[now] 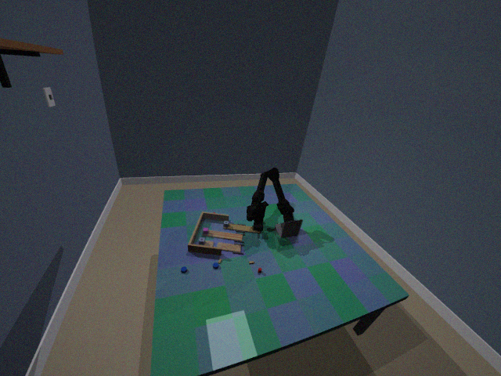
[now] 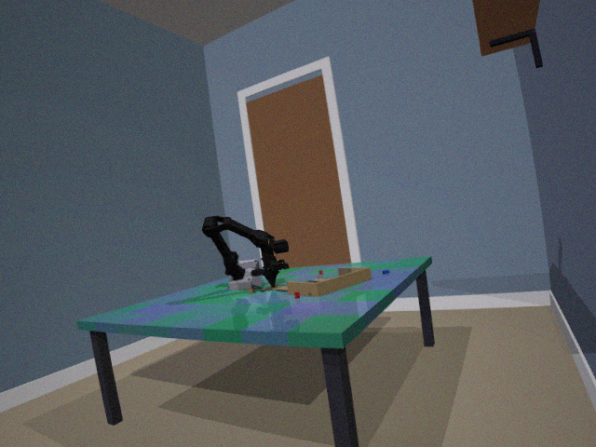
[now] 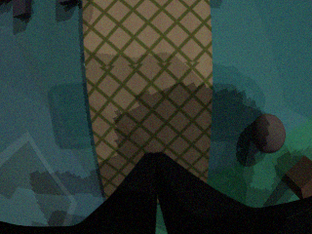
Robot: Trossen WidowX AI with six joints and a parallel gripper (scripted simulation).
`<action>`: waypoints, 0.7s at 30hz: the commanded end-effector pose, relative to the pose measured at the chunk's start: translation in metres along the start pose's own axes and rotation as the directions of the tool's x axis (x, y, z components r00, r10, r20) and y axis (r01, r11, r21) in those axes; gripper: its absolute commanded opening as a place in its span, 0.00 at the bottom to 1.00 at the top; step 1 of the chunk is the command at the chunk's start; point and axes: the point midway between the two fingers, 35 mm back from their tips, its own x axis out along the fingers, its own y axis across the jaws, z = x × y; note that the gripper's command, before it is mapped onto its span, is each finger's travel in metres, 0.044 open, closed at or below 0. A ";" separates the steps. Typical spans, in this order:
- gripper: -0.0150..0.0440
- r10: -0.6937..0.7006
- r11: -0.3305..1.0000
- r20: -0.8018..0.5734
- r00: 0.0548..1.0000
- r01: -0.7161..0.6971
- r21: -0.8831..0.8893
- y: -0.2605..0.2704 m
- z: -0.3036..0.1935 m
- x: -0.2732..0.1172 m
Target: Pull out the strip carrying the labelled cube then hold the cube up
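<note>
Black gripper [image 1: 257, 229] [image 2: 273, 284] [image 3: 154, 160]: fingers are pressing together, tips pointing down over the crosshatched strip, right of the tray up top; can't tell if they're touching it
Tan strip with green crosshatching [image 1: 242, 228] [image 3: 146, 88]: sticking out rightward from the tray, filling the middle of the wrist shot
Upper grey cube [image 1: 225, 223]: sitting at that strip's left end
Pink cube [image 1: 205, 230]: sitting at the left end of the striped wooden strip [image 1: 224, 236], middle row
Lower grey cube [image 1: 201, 240]: sitting lower left, by the gapped wooden strip [image 1: 229, 247]
Labelled cube: being one of those three, I guess, but no label is showing clearly
Brown wooden tray [image 1: 205, 249] [image 2: 344, 280]: lying left of the arm, seen from the top
</note>
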 end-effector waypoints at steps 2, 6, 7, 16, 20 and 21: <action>0.25 -0.006 1.000 -0.027 1.000 0.006 -0.010 -0.003 -0.016 0.004; 0.25 -0.006 1.000 -0.027 1.000 0.006 -0.010 -0.003 -0.022 0.004; 0.25 -0.006 1.000 -0.027 1.000 0.006 -0.010 -0.003 -0.023 0.004; 0.25 -0.006 1.000 -0.028 1.000 0.005 -0.011 -0.003 -0.037 0.004; 0.25 -0.006 1.000 -0.028 1.000 0.005 -0.011 -0.003 -0.043 0.003; 0.25 -0.006 1.000 -0.028 1.000 0.005 -0.011 -0.003 -0.044 0.003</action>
